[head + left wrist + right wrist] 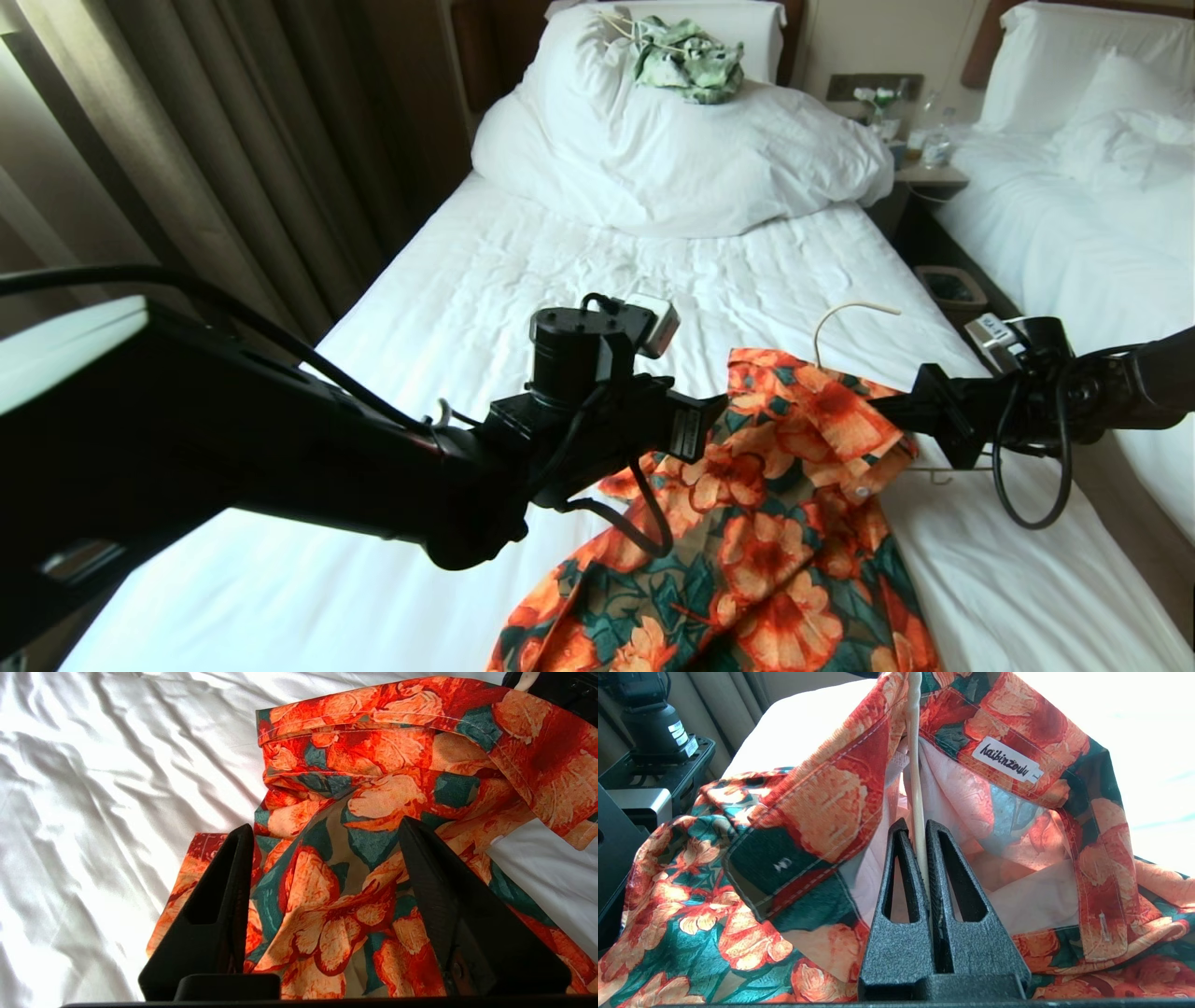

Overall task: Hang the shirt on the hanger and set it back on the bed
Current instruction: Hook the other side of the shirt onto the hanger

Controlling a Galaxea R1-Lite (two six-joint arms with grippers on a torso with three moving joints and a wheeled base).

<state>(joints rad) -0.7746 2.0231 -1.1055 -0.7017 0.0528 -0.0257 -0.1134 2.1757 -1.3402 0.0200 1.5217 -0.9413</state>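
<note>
White beds: two; one shirt; one hanger.

Between the spread fingers of the left gripper lies only bunched shirt; beyond their tips, more of the shirt's cloth lies in the way. The right gripper has no gap: the hanger fills it, cloth crowding both sides.
</note>
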